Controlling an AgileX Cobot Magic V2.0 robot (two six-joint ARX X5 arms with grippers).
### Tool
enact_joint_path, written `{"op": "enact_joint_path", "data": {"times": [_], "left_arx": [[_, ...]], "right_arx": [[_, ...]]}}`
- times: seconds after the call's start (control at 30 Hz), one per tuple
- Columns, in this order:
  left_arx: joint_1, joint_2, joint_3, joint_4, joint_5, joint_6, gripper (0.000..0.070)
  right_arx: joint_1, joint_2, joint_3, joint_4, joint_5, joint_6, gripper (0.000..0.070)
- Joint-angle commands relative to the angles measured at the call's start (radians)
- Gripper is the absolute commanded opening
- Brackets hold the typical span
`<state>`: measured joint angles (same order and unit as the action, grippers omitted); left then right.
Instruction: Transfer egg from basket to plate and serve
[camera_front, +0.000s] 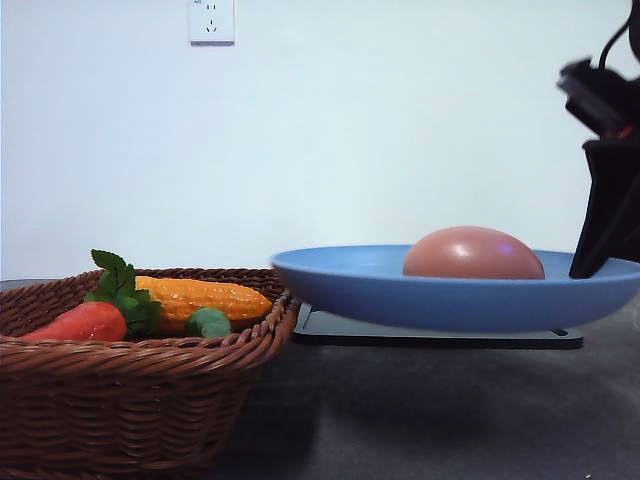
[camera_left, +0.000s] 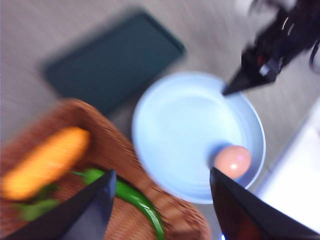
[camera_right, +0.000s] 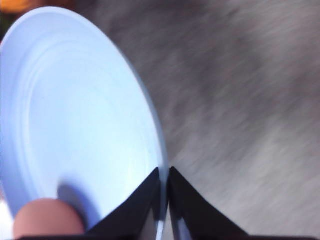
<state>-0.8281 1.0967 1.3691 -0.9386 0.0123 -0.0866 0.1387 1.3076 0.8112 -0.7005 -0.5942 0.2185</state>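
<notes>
1. Spanning the scene, the grey tabletop (camera_front: 420, 420) carries a flat black tray (camera_front: 440, 335); the tray shows dark teal in the blurred left wrist view.
2. The wicker basket (camera_front: 130, 400) stands at the front left. In the left wrist view its rim lies just beside the plate's edge; contact cannot be confirmed.
3. The blue plate (camera_front: 380, 290) is held level in front of the tray, with a visible gap beneath it. The plate is shallow, with a raised rim.
4. The right gripper (camera_right: 165, 177) has its fingers (camera_right: 190, 210) pinching the plate's rim, one on each face, nearly pressed together. In the front view this gripper sits at the plate's right edge.
5. The left gripper (camera_left: 160, 200) has its fingers (camera_left: 90, 210) spread wide with nothing between them, above the basket and the plate's near edge.
6. The corn cob (camera_front: 200, 297) lies inside the basket, yellow-orange, toward the back.
7. The carrot (camera_front: 80, 322) lies beside the corn, its green leaves raised; a green item (camera_front: 208, 322) sits beside it, identity unclear.
8. The egg (camera_front: 473, 254) rests on the plate, in its right half near the rim and close to the right gripper's fingers.
</notes>
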Motion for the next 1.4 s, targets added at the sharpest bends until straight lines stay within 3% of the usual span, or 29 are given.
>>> {"op": "enact_joint_path", "data": {"times": [0.0,0.27,0.73,1.37], "left_arx": [[0.004,-0.026,0.016,0.007,-0.023,0.023,0.0376],[0.036,-0.174,0.016,0.007,-0.180,0.052,0.0376],[0.036,-0.231,0.016,-0.061,-0.200,0.049,0.0376],[0.036,-0.187,0.016,-0.061,-0.200,0.049,0.0376]], "right_arx": [[-0.018,0.053,0.053,0.022,-0.015,-0.036,0.0000],[-0.062,0.285,0.290,0.059,-0.008,-0.036,0.0000],[-0.107,0.686,0.727,-0.004,-0.008,0.002,0.0000],[-0.108,0.785,0.767,-0.038,0.053,-0.017,0.0000]]}}
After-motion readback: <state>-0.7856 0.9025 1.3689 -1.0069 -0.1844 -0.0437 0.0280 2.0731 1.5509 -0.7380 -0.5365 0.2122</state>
